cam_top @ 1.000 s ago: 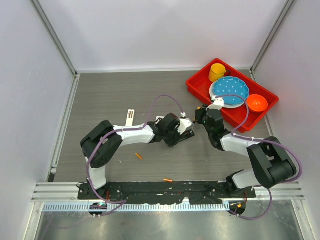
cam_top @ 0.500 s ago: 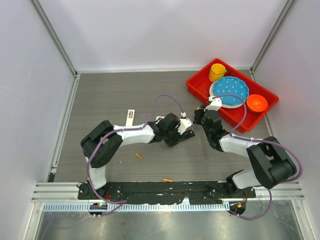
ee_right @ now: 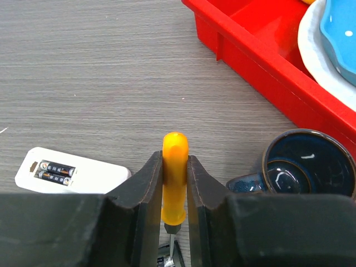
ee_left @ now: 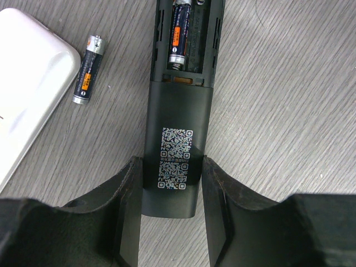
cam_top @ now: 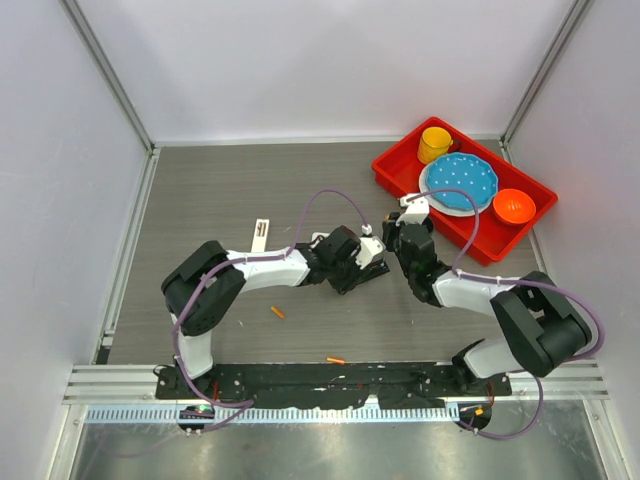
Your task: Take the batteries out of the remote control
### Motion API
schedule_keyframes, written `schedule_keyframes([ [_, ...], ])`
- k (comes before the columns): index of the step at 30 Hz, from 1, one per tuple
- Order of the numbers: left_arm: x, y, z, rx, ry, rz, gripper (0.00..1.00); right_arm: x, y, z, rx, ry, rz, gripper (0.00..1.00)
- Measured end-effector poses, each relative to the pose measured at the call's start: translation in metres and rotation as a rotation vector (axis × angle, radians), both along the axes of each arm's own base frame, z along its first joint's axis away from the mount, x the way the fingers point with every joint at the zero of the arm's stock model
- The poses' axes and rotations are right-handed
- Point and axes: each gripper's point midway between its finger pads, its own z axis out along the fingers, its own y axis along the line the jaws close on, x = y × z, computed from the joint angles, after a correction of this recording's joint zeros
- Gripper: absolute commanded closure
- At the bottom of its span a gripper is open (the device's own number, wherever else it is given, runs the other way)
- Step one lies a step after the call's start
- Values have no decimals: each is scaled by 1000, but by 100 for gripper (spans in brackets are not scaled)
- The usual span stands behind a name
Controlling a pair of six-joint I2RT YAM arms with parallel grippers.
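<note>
At the middle of the desk [ee_left: 278, 111], the left jaws are clenched on the near end of the black remote [ee_left: 172, 111], one finger pressed to each long side, pinning it flat with its cover off. One dark battery [ee_left: 179, 33] sits in the left bay of the open compartment, and the bay beside it looks empty. A loose battery [ee_left: 89, 69] lies on the desk between this remote and the white remote [ee_left: 25, 89]. In the right wrist view, the white remote has two cells [ee_right: 54, 169] seated in its own open bay. The right jaws are clamped tight on the orange handle of a screwdriver [ee_right: 174, 172], held upright with the shaft pointing down. They are just right of the left jaws, with the red tray [ee_right: 261, 61] and a dark blue cup [ee_right: 308, 164] further right. The blade tip is hidden, and it does not show in the compartment. The step in hand appears to be levering out the seated cell. To do it well, the left grip should hold firm so the remote cannot pivot. The blade should enter at one metal end of the cell, under its curve rather than against the plastic rail. A small, slow tilt should lift it, so the blade does not skid and the cell does not jump away.
</note>
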Motion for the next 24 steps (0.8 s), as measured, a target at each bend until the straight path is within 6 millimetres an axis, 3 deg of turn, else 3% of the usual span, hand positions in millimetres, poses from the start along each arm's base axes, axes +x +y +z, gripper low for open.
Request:
schedule_keyframes([
  [12,0,0,0,1,-1,0,100,5,10,-3,-96,-8,-8,99],
  [24,0,0,0,0,-1,1,100,4,12,-9,-74,47,-8,99],
])
